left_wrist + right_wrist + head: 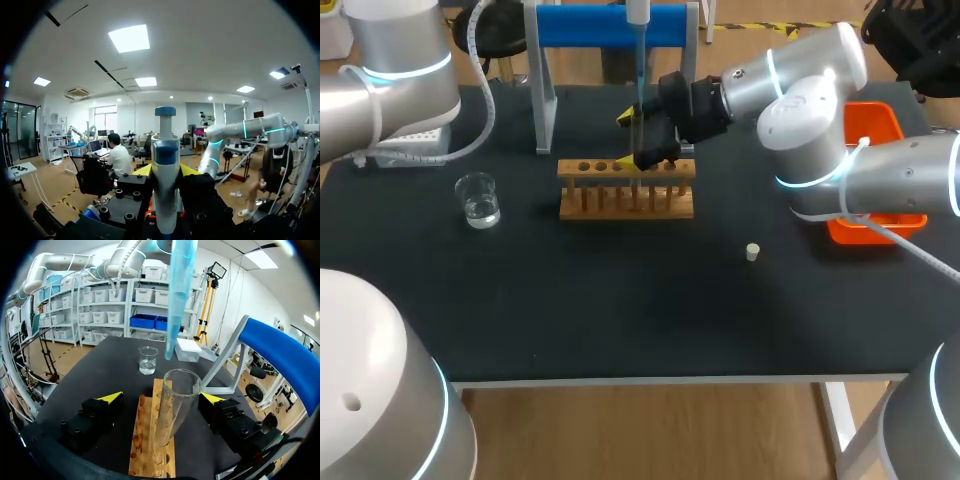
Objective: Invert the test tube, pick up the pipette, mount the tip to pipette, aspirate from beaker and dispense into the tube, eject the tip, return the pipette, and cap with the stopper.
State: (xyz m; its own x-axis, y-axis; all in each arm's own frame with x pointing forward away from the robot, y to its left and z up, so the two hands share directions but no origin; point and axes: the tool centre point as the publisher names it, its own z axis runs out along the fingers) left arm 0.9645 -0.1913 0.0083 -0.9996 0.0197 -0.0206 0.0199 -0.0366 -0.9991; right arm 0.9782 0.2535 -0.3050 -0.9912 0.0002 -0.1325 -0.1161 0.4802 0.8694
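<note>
Test tube first: it stands upright in the wooden rack, long axis vertical, open mouth up and closed end seated in a rack hole. Now take the scene from large to small.

The black tabletop carries everything. Your right arm comes in from the right and reaches past the orange tray to the rack at the middle. A stand with a blue bar rises at the far edge, behind the rack. The rack runs left to right across the tabletop.

Your right end effector is released. Its yellow fingertips sit well apart on either side of the tube, and neither one touches the glass.

Your left end effector is clenched on the pipette, gripping the body from two sides. The pipette hangs vertical, plunger up. Its blue tip points straight down, and its end sits just above the tube's mouth, apart from the rim.

The beaker stands upright to the left of the rack, well apart from it, with a little clear liquid in the bottom.

The small pale stopper lies alone on the tabletop, nearer you and to the right of the rack.
</note>
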